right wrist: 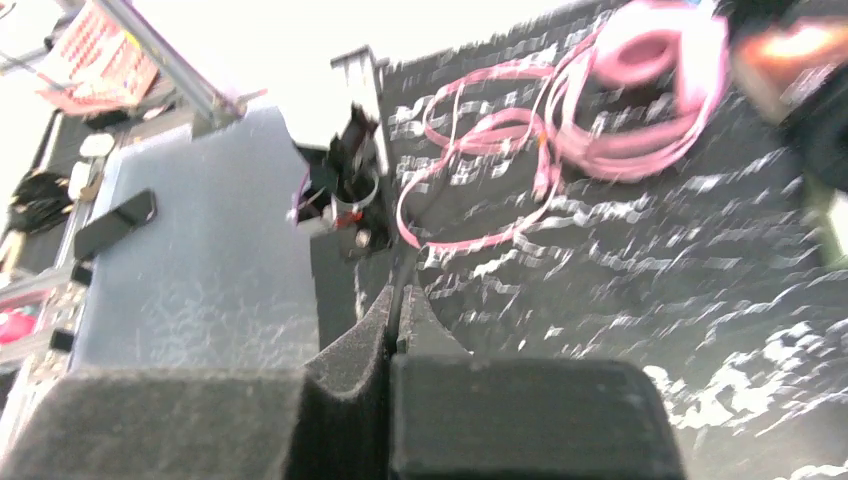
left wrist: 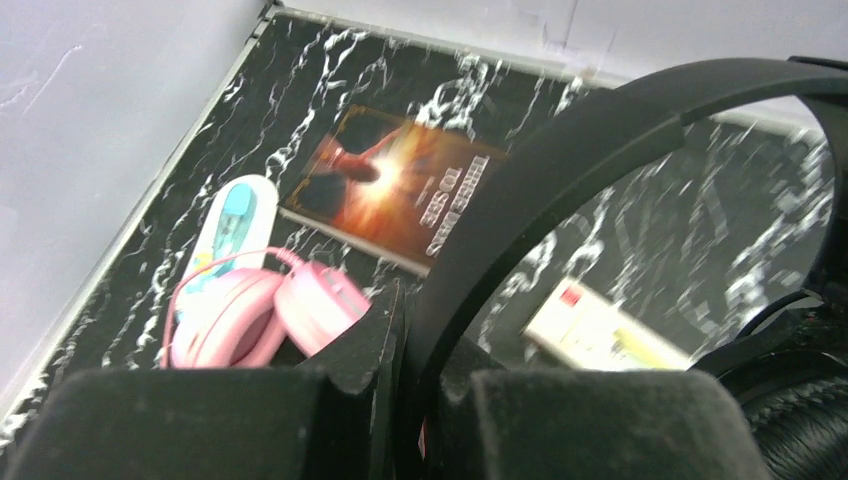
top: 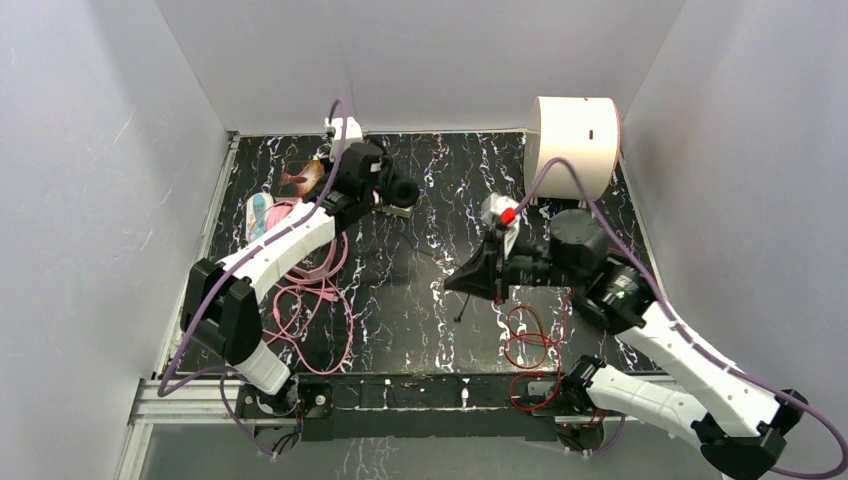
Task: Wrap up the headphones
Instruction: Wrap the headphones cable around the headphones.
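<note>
My left pincer [left wrist: 405, 350] is pinching the band of the black headset [left wrist: 560, 150], which arches up and rightward from the grip, cup low right, while my right pincer [right wrist: 398, 300], pressed together, is on the move, farther right; whether it holds the cable I cannot tell.

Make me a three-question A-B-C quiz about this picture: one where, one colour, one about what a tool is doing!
1. Where are the pink headphones? A: table's left side. B: its right side. C: up in the air.
2. What colour is the headband in the left tool? A: red. B: black. C: pink.
3. How is the right tool? A: wide open. B: shut. C: hidden.
Answers: A, they lie far left in the top view; B, the clamped band is black; B, it is pressed closed.
</note>
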`<action>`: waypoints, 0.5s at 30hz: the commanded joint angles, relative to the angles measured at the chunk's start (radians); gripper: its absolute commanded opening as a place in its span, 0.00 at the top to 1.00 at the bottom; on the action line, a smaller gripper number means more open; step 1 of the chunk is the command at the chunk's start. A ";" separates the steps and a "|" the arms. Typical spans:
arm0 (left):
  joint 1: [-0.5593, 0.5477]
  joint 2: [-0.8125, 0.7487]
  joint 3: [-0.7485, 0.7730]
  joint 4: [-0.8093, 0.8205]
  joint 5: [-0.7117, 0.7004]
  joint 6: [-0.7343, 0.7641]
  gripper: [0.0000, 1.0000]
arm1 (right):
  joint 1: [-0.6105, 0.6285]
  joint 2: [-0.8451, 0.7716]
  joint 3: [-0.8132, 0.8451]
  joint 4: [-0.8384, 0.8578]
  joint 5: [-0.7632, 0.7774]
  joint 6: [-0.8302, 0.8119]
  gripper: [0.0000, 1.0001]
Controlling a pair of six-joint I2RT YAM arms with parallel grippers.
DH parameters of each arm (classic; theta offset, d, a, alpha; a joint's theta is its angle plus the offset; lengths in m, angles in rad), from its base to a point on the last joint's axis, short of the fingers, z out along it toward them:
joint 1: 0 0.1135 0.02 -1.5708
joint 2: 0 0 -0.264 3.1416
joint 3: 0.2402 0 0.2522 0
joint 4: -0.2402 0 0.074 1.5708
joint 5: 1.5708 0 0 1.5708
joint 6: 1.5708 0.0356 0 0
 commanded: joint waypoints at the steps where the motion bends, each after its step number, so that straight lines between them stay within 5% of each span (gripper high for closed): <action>1: -0.045 -0.146 -0.116 0.065 0.032 0.139 1.00 | 0.004 0.058 0.256 -0.124 0.117 -0.105 1.00; 8: -0.191 -0.360 -0.272 -0.024 0.121 0.159 1.00 | 0.001 0.320 0.595 -0.254 0.497 -0.227 1.00; 15: -0.215 -0.548 -0.278 -0.200 0.338 0.097 1.00 | -0.178 0.492 0.643 -0.153 0.435 -0.268 1.00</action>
